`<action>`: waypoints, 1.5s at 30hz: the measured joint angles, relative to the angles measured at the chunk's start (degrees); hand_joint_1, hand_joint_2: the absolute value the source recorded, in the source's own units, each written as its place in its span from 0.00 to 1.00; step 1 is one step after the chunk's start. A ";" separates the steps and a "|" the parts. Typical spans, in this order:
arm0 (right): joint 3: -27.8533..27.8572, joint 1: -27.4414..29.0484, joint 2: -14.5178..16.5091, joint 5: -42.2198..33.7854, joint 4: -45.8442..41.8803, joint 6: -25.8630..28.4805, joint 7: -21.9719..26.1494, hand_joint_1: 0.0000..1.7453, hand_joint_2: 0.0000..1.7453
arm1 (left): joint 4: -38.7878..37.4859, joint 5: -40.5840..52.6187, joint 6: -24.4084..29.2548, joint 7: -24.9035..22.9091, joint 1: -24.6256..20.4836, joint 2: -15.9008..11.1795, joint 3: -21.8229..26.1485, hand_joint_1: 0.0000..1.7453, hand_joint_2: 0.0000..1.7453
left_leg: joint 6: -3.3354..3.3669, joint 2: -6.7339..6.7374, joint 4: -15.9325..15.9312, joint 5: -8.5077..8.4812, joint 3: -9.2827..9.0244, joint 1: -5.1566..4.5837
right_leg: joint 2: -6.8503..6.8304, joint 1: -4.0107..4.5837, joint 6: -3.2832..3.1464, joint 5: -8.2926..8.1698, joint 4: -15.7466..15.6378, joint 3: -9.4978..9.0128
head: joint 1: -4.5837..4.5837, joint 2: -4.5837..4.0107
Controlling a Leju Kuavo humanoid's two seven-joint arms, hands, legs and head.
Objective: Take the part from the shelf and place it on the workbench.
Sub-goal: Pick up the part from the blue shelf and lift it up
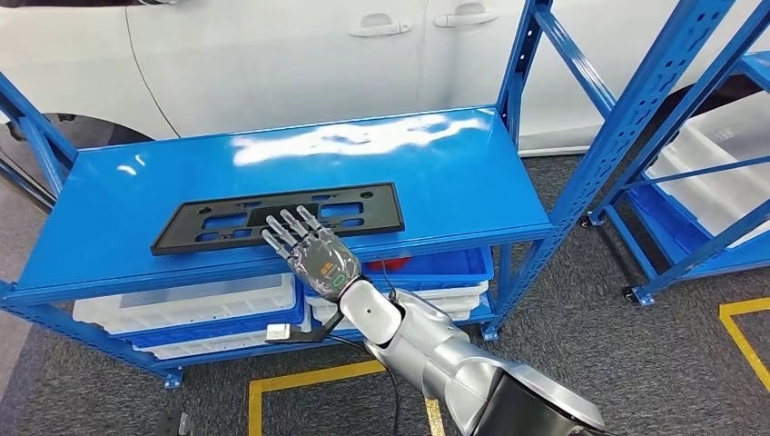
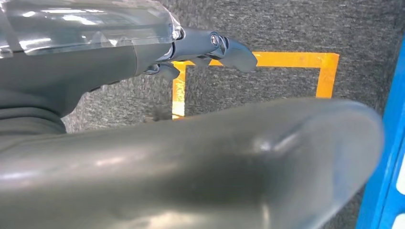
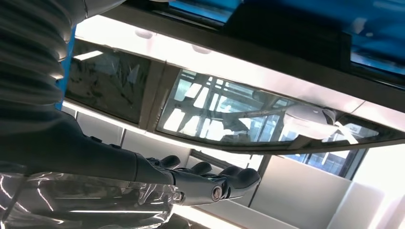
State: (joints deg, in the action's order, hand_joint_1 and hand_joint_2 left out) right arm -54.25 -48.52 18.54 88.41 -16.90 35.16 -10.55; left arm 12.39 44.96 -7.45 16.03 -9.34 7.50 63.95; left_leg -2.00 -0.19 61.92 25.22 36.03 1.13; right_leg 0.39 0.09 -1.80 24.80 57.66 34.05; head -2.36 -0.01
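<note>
Right hand reaching palm-down over shelf front edge, fingers straight and spread, hovering above black license plate frame, gripping nothing; frame lying flat along front edge, presumably for sliding off.

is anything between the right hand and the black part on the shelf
Nothing visible. The right hand reaches in from the front edge of the blue shelf, its fingertips already over the near edge of the black part.

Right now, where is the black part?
In the head view, the black part lies flat on the blue shelf, near its front edge, with the right hand over its middle.
</note>
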 joint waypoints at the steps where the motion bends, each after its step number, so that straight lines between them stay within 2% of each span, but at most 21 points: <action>1: -0.06 -0.05 0.13 0.00 0.01 0.01 0.15 0.00 1.00 | 0.00 -0.05 0.09 -0.05 0.00 -0.01 0.00 0.00 0.00 | 0.34 -0.02 -2.82 -0.82 -1.37 -0.11 | 0.02 0.11 0.23 0.13 0.08 -0.02 | 0.00 0.01; 6: -0.35 -0.24 0.45 0.00 0.00 -0.08 0.96 0.00 1.00 | 0.00 -0.45 0.28 -0.10 0.37 0.01 0.03 0.00 0.00 | 2.11 -0.14 -4.67 -0.79 -2.38 -0.09 | -0.02 0.22 1.71 1.24 1.36 0.47 | 0.01 0.00; 9: -0.66 -0.25 0.57 0.00 0.09 -0.41 1.23 0.00 1.00 | 0.00 -0.51 0.34 -0.08 0.38 -0.02 0.04 0.00 0.00 | 2.84 -0.05 -4.86 -0.68 -2.63 0.02 | -0.08 -0.10 2.31 5.89 11.21 5.40 | 0.01 0.00; 11: -0.99 0.02 0.56 0.00 0.23 -0.61 1.35 0.00 1.00 | 0.00 -0.56 0.37 -0.07 0.52 -0.03 0.05 0.00 0.00 | 2.94 -0.08 -4.80 -0.47 -2.75 -0.03 | -0.08 -0.28 2.46 7.15 16.94 8.80 | 0.02 0.00; 12: -1.16 0.12 0.57 0.00 0.29 -0.68 1.39 0.00 1.00 | 0.00 -0.57 0.37 -0.07 0.60 -0.03 0.05 0.00 0.00 | 2.91 -0.13 -4.77 -0.32 -2.90 -0.03 | -0.08 -0.33 2.42 6.14 16.75 9.05 | 0.01 0.00; 13: -1.31 0.15 0.58 0.00 0.31 -0.78 1.41 0.00 1.00 | 0.00 -0.57 0.36 -0.07 0.66 -0.02 0.06 0.00 0.00 | 2.82 -0.19 -4.75 -0.11 -3.18 -0.04 | -0.09 -0.35 2.28 4.12 14.11 8.01 | 0.01 0.00; 14: -1.45 0.13 0.60 0.00 0.31 -0.87 1.43 0.00 1.00 | 0.00 -0.57 0.33 -0.04 0.69 -0.01 0.07 0.00 0.00 | 2.70 -0.25 -4.74 0.14 -3.54 -0.04 | -0.09 -0.33 2.03 1.68 10.00 6.16 | 0.01 0.01; 16: -1.64 0.05 0.68 0.00 0.31 -1.07 1.41 0.00 1.00 | -0.01 -0.58 0.25 0.03 0.69 0.04 0.07 0.00 0.00 | 2.23 -0.31 -4.69 0.68 -4.04 -0.18 | -0.09 -0.07 1.50 -1.03 2.79 2.65 | 0.00 0.01; 20: -1.84 -0.02 0.97 0.00 0.29 -1.15 1.38 0.00 1.00 | -0.02 -0.59 0.19 0.12 0.67 0.07 0.08 0.00 0.00 | 0.89 -0.18 -4.69 1.49 -4.33 -0.09 | 0.07 0.22 0.49 -0.74 0.03 1.34 | 0.00 0.01; 22: -1.89 -0.18 1.06 0.00 0.26 -1.20 1.32 0.00 1.00 | -0.02 -0.57 0.17 0.20 0.60 0.09 0.08 0.00 0.00 | 0.31 -0.12 -2.36 2.78 -3.49 0.01 | 0.00 -0.11 -0.11 -0.48 -0.47 0.50 | 0.00 0.01; 25: -1.97 -0.20 1.09 0.00 0.25 -1.31 1.29 0.00 1.00 | -0.02 -0.54 0.16 0.27 0.73 0.14 0.07 0.00 0.00 | -0.29 -0.08 8.59 6.85 2.37 0.14 | -0.12 -0.18 -0.65 0.41 -0.64 -0.68 | 0.00 0.01; 27: -1.98 0.01 1.09 0.00 0.26 -1.30 1.38 0.00 1.00 | -0.02 -0.55 0.19 0.27 0.92 0.12 0.08 0.00 0.00 | -0.45 -0.08 11.99 6.31 5.15 0.17 | -0.03 -0.13 -0.62 1.18 -0.62 -1.60 | 0.00 0.01; 28: -1.98 0.07 1.09 0.00 0.26 -1.28 1.45 0.00 1.00 | -0.02 -0.55 0.19 0.27 0.97 0.11 0.09 0.00 0.00 | -0.41 -0.08 10.39 4.29 4.98 0.16 | 0.03 -0.14 -0.53 1.64 -0.61 -2.22 | 0.00 0.01; 30: -1.98 0.07 1.09 0.00 0.24 -1.25 1.61 0.00 1.00 | -0.03 -0.56 0.19 0.27 1.00 0.10 0.09 0.00 0.00 | -0.12 -0.03 2.87 -0.88 2.24 0.12 | 0.08 -0.11 -0.18 2.70 -0.62 -3.64 | 0.00 0.00; 31: -1.99 0.03 1.09 0.01 0.22 -1.24 1.70 0.00 1.00 | -0.03 -0.57 0.20 0.26 1.00 0.11 0.08 0.00 0.00 | 0.16 -0.02 -0.58 -2.28 0.73 -0.03 | 0.10 -0.01 0.09 3.18 -0.59 -4.13 | 0.00 0.00; 33: -2.00 0.02 1.09 0.01 0.18 -1.22 1.87 0.00 1.00 | -0.04 -0.59 0.23 0.24 1.00 0.12 0.07 0.00 0.00 | 0.92 0.02 -3.76 -2.34 -0.74 -0.34 | 0.11 0.18 0.68 3.69 -0.58 -4.45 | -0.01 0.00; 37: -2.06 -0.03 1.09 0.00 0.08 -1.20 2.20 0.00 1.00 | -0.04 -0.66 0.29 0.26 1.05 0.18 0.10 0.00 0.00 | 2.29 -0.11 -4.76 -1.44 -1.76 -0.06 | -0.01 0.18 1.69 4.29 2.27 -3.11 | 0.00 0.01; 41: -2.23 0.32 1.04 0.00 0.02 -1.24 3.11 0.00 1.00 | -0.05 -0.79 0.44 0.28 1.05 0.19 0.11 0.00 0.00 | 2.98 -0.16 -4.87 -0.52 -2.85 -0.06 | -0.07 -0.16 2.40 8.56 15.66 5.87 | 0.00 0.01; 42: -2.33 0.47 1.04 -0.01 -0.01 -1.31 3.57 0.00 1.00 | -0.05 -0.84 0.44 0.33 1.12 0.19 0.11 0.00 0.00 | 2.99 -0.20 -4.86 -0.19 -3.23 -0.07 | -0.07 -0.20 2.41 8.42 16.88 7.37 | 0.00 0.01; 43: -2.45 0.57 1.04 -0.02 -0.07 -1.42 4.05 0.00 1.00 | -0.06 -0.88 0.45 0.40 1.16 0.20 0.11 0.00 0.00 | 2.96 -0.26 -4.85 0.17 -3.72 -0.08 | -0.07 -0.22 2.30 6.90 15.86 7.72 | 0.00 0.01; 45: -2.71 0.60 1.04 -0.04 -0.30 -1.67 4.90 0.00 1.00 | -0.07 -0.97 0.45 0.66 1.17 0.25 0.11 0.00 0.00 | 2.79 -0.35 -4.86 1.00 -4.89 -0.13 | -0.09 -0.08 1.67 1.12 8.58 5.82 | 0.00 0.01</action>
State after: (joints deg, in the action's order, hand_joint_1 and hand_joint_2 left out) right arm -56.96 -47.92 19.58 88.37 -17.20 33.48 -5.64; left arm 12.33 43.99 -6.99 16.69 -8.16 7.75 64.06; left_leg 0.79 -0.55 57.06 26.22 31.14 1.00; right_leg 0.30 0.01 -0.13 25.92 66.25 39.88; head -2.36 0.00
